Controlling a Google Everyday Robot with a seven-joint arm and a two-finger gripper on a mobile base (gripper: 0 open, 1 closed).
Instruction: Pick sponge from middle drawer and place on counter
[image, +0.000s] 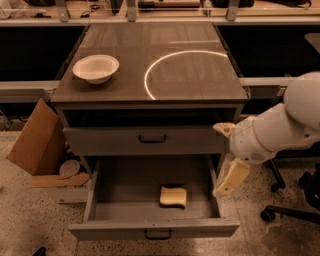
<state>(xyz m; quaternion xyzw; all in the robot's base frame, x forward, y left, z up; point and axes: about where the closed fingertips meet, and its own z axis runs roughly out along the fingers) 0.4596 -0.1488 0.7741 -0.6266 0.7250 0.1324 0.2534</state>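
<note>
Cream gripper (231, 178) hangs just outside the right wall of the open middle drawer (132, 187); it's open. Yellow sponge (173, 196) lies flat inside the drawer near its front, long side running left-right, with that wall between the two. Above the drawer, a white bowl (96, 67) sits on the counter (200, 75).

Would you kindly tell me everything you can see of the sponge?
The sponge is a pale yellow, foam-like block, roughly rectangular with wavy edges. It lies flat on the grey floor of the open middle drawer, slightly right of centre and toward the front, touching nothing else. The claw hangs apart from it, by the drawer's right wall.
</note>
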